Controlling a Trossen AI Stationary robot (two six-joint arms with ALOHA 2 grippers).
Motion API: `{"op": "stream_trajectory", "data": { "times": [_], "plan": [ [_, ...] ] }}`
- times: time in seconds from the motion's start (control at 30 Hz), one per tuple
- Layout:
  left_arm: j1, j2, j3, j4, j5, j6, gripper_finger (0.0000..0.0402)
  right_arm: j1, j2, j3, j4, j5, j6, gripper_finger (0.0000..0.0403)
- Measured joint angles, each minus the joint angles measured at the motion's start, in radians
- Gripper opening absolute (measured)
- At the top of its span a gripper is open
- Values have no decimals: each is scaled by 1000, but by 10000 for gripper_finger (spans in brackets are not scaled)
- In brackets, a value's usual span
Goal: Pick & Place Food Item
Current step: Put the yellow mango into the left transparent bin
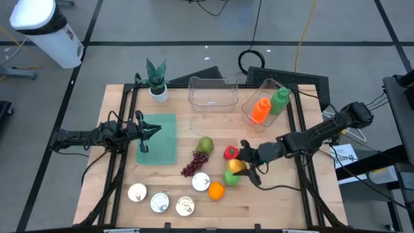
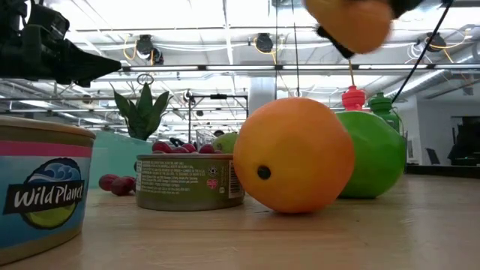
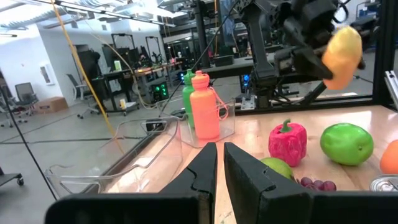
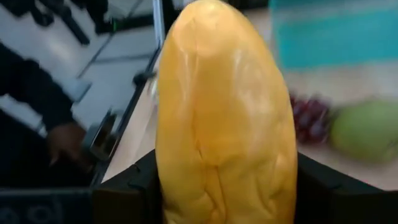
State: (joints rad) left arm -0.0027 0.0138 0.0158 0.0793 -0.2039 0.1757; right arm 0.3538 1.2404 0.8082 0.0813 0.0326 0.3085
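A yellow oblong fruit [image 4: 224, 112] is held in the air by my right gripper [image 1: 244, 162], which is shut on it above the food pile at the table's middle right. The low view shows the fruit [image 2: 351, 22] high above the table. Under and around it lie a red pepper [image 1: 230, 153], a green fruit [image 1: 231, 178], an orange [image 1: 216, 191], a pear [image 1: 205, 144] and grapes [image 1: 194, 164]. My left gripper [image 1: 154, 131] waits shut over a green mat [image 1: 158, 139] at the left. My right gripper pinches the yellow fruit between its two fingers, on the two sides of its lower end [image 4: 180, 174]. The fingers [image 4: 140, 183] come from the table's right, slanting a little downward. The fruit [image 3: 343, 50] is lifted clear of the table and the other food.
Several cans [image 1: 159, 202] stand near the front edge. Two clear bins are at the back: one [image 1: 212, 94] holds nothing that shows, the other [image 1: 265, 103] holds an orange and a green bottle. A potted plant [image 1: 156, 81] stands at the back left.
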Motion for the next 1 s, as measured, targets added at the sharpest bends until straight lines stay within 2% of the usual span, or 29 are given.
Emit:
{"op": "stream_trajectory", "data": {
  "times": [0.33,0.6,0.8,1.0],
  "plan": [
    [0,0,0,0,0,0,42,-150,82,2,347,-3,-262,220],
    [0,0,0,0,0,0,42,-280,180,1,536,-3,-309,221],
    [0,0,0,0,0,0,42,-387,208,46,566,-3,-257,217],
    [0,0,0,0,0,0,42,-476,234,212,389,-1,-263,212]
  ]
}}
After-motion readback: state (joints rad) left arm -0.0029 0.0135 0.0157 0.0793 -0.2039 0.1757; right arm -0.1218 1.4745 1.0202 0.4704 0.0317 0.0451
